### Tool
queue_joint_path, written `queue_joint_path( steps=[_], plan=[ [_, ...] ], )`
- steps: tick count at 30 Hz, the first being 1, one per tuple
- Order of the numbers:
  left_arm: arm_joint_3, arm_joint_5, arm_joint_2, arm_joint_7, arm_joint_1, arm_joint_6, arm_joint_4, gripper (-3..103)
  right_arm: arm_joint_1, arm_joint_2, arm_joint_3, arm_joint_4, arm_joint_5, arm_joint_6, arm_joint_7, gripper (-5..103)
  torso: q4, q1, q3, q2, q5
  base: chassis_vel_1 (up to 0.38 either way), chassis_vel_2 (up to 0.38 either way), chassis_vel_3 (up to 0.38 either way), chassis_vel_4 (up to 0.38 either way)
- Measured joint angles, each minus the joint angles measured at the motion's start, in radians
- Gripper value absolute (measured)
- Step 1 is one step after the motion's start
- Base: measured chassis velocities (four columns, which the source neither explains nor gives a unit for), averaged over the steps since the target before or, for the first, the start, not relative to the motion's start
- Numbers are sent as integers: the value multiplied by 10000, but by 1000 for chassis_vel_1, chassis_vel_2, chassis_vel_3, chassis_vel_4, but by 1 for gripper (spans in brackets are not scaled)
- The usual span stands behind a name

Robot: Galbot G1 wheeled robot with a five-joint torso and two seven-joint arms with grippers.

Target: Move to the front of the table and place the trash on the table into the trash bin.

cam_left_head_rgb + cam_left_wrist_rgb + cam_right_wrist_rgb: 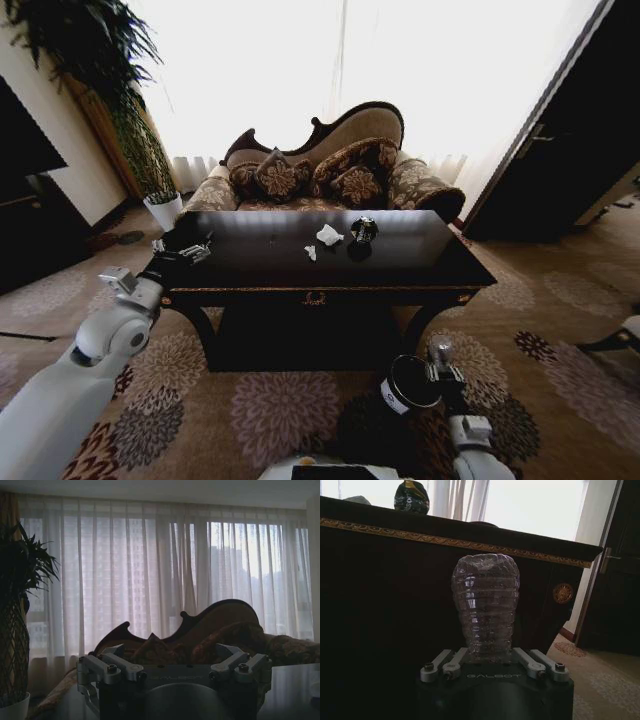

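Lettering "GALBOT" on right gripper [492, 666] clamping plastic bottle [485, 605]

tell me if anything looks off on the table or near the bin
White paper wads and a crushed dark can litter the table. The right end effector grips a crumpled clear bottle beside the bin.

We face the table [300, 272] head-on. On its top, the paper wads [326, 238] lie left of the dark crumpled object [363, 231]. A sofa [330, 165] stands behind, a plant pot [163, 210] behind-left, and the trash bin [408, 384] before the table, right.
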Motion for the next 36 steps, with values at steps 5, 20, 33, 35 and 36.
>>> queue_joint_path(
  steps=[5, 20, 33, 35, 36],
  plan=[
    [-452, 0, -85, 148, 415, -119, 25, 100, 457, -14, -238, -573, 699, -372, -22, 23, 2, 0, 1, 0, 2, 0, 0, 0, 0],
    [-589, -451, 156, -164, 447, 36, -491, 100, 3389, 316, -981, -4394, 1882, -156, -421, 23, 3, 1, 1, 0, 2, 0, 0, 0, 0],
    [-643, -803, 444, -299, 502, 224, -561, 100, 5993, -180, -896, -8271, 1889, 493, -900, 23, 0, 1, 2, 0, 2, 0, 0, 0, 0],
    [-639, -804, 444, -301, 499, 225, -560, 100, 6267, -215, -875, -8663, 1885, 533, -958, 23, 1, 1, 2, -1, 3, 0, 0, 0, 0],
    [-637, -804, 444, -302, 497, 226, -558, 100, 6472, -242, -865, -8993, 1879, 570, -1013, 23, 2, 1, 1, -1, 2, 0, 0, 0, 0]
  ],
)
